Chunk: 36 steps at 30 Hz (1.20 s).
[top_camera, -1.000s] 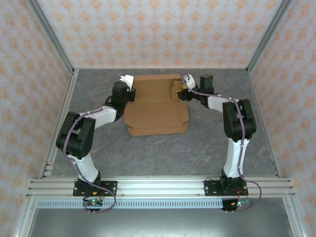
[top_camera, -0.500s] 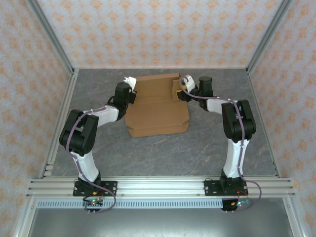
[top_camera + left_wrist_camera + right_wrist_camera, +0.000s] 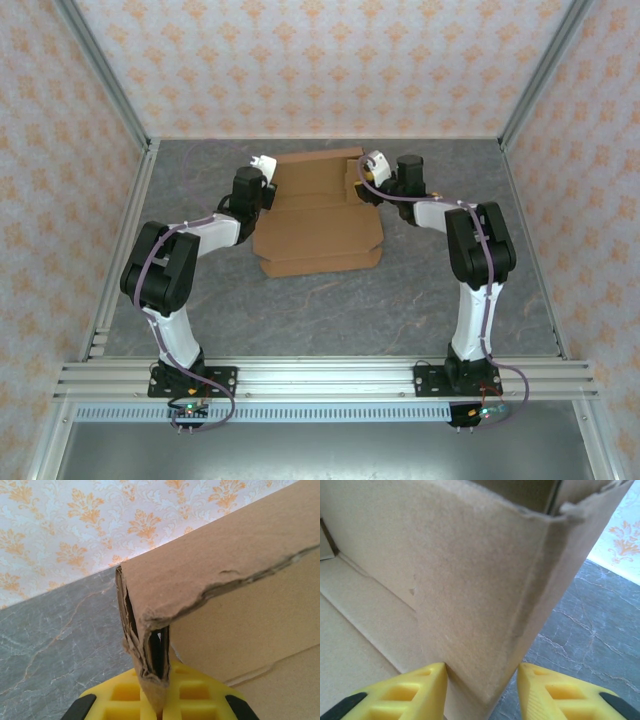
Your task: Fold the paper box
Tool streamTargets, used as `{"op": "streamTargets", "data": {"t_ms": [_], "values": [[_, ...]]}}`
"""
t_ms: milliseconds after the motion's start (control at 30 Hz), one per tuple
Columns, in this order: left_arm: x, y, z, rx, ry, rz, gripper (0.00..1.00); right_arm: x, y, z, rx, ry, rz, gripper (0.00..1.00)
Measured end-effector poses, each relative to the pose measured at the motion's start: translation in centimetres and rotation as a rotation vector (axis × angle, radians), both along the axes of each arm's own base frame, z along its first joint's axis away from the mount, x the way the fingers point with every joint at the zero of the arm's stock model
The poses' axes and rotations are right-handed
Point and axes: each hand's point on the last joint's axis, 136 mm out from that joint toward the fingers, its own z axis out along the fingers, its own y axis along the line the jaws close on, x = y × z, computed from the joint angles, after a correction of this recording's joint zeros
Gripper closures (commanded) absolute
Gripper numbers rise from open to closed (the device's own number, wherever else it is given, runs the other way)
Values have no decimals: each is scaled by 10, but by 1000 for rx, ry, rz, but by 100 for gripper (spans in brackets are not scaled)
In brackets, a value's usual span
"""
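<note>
The paper box point(image 3: 318, 220) is a brown corrugated sheet lying partly folded at the middle of the grey table. Its far side walls stand up. My left gripper point(image 3: 267, 190) is at the box's left edge. In the left wrist view this gripper point(image 3: 159, 700) is shut on a crumpled, doubled cardboard wall point(image 3: 150, 645) of the paper box point(image 3: 240, 580). My right gripper point(image 3: 359, 188) is at the raised right wall. In the right wrist view it point(image 3: 482, 677) straddles an upright corner of the paper box point(image 3: 470, 580), open, with its left finger point(image 3: 415, 687) touching the cardboard and its right finger point(image 3: 555, 690) just apart.
Patterned walls and metal posts point(image 3: 110, 90) enclose the grey table point(image 3: 330, 310) on three sides. A metal rail point(image 3: 320, 375) runs along the near edge by both arm bases. Bare table lies in front of the box and on either side of it.
My right gripper has moved only slightly at the box's raised right wall and its jaws have narrowed around it. My left gripper stays shut on the left wall, shifted slightly.
</note>
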Motion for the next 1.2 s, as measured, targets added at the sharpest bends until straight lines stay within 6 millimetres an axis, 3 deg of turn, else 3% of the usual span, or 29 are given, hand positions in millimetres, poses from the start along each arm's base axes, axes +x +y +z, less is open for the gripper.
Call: {"op": "streamTargets", "data": {"t_ms": [767, 1200], "values": [[-1, 0, -1, 3, 6, 1, 100, 31, -3, 2, -80, -72, -403, 90], [-1, 0, -1, 3, 7, 1, 100, 45, -1, 4, -92, -95, -627, 95]]}}
